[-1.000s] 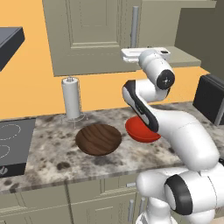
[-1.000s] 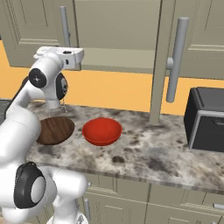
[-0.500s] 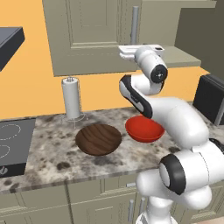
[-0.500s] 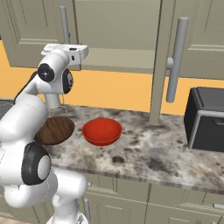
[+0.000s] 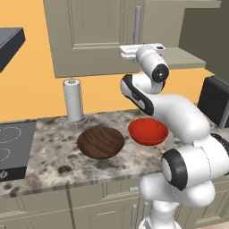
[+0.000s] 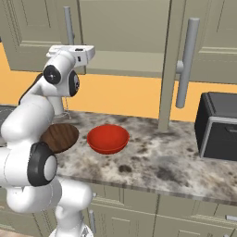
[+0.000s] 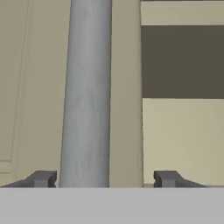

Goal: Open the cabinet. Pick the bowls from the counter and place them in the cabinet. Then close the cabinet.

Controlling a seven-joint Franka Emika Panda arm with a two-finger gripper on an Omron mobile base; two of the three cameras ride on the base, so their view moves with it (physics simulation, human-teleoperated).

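Observation:
The cabinet (image 5: 89,36) hangs over the counter (image 5: 53,152). Its left door is shut. Its right door (image 6: 169,60) stands swung out, showing the inner shelf (image 6: 125,69). My gripper (image 7: 105,178) is up at the left door's grey bar handle (image 7: 87,92). It is open, with the bar between the fingertips (image 7: 41,178), nearer the left one and touching neither. In the left base view the gripper (image 5: 125,51) sits just below that handle (image 5: 137,22). The brown bowl (image 5: 100,142) and the red bowl (image 5: 148,131) lie side by side on the counter.
A paper towel roll (image 5: 73,100) stands behind the brown bowl. The black stovetop (image 5: 13,147) is at the counter's left end, and a black box appliance (image 6: 217,125) at its right. The open door's long handle (image 6: 185,60) juts out over the counter.
The arm's upper links have turned and the hand has edged closer to the left door's handle. Both bowls lie where they were.

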